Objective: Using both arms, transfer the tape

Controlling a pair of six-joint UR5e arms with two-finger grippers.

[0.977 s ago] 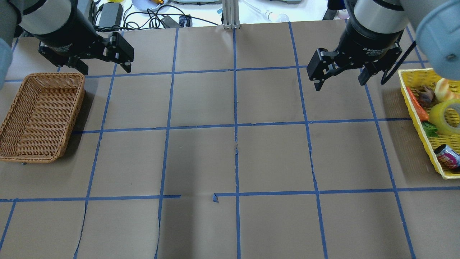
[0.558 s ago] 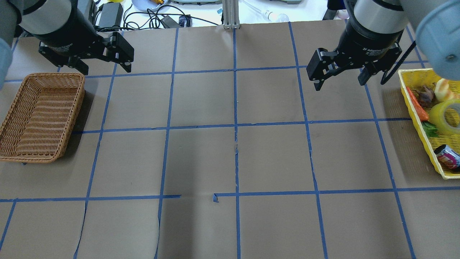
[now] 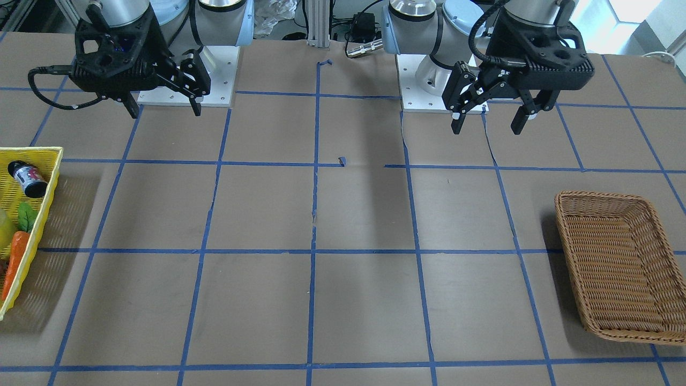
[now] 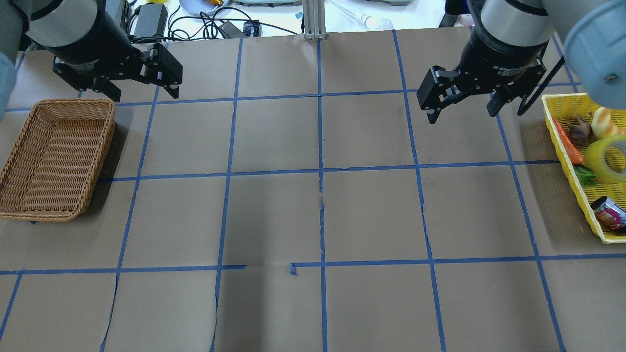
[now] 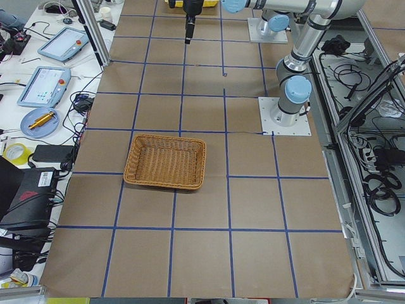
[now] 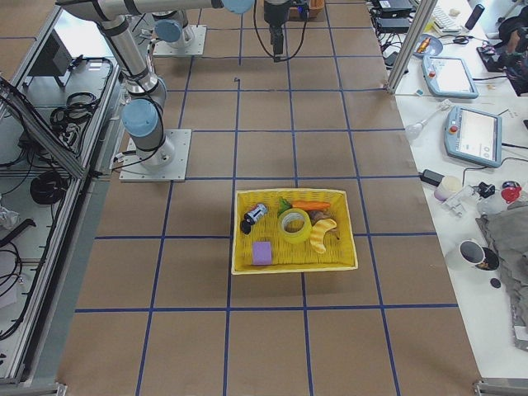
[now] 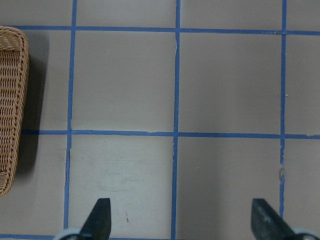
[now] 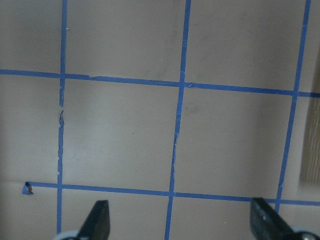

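Left gripper (image 4: 142, 91) and right gripper (image 4: 460, 116) are hanging jaws apart; glossy ring-shaped tape (image 4: 592, 156) is lying, seemingly flat, in latticed tray (image 4: 562, 98).

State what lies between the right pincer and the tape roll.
Overhead view: between the right pincer and the tape lie brown paper crossed by a blue line, then the yellow basket's wall and an orange carrot.

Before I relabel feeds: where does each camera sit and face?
Front-facing: across the table, facing the robot; left gripper, right gripper.
Overhead: behind the robot, looking down; both grippers.
Exterior left: table's left end; left arm, wicker basket.
Exterior right: opposite end; right arm, yellow tray, tape.
Left wrist: looks down; fingertips, basket.
Right wrist: looks down; fingertips.
Front-facing and overhead share the basket.
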